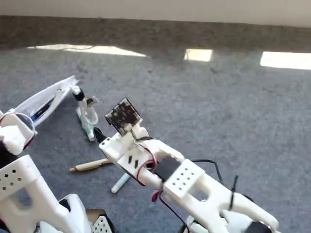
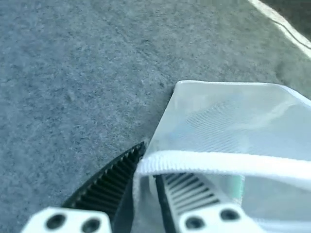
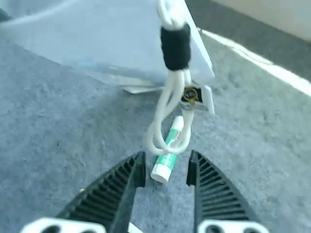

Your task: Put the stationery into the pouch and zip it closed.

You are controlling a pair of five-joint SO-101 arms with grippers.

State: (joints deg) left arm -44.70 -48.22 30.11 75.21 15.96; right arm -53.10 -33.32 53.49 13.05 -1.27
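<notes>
Nearest, on the grey carpeted bench (image 1: 218, 107), a tan pen (image 1: 92, 166) and a white marker (image 1: 120, 183) lie just beside the right arm. Beyond them the right gripper (image 3: 166, 162) is well above the bench, fingers released and empty, their tips still above and short of a green-and-white tube (image 3: 168, 148) lying flat under a looped white zip cord with a black bead (image 3: 175, 46). Farthest, the white mesh pouch (image 2: 233, 126) hangs slanted, with the left gripper (image 2: 146, 160) fingers clenched on its webbing edge.
</notes>
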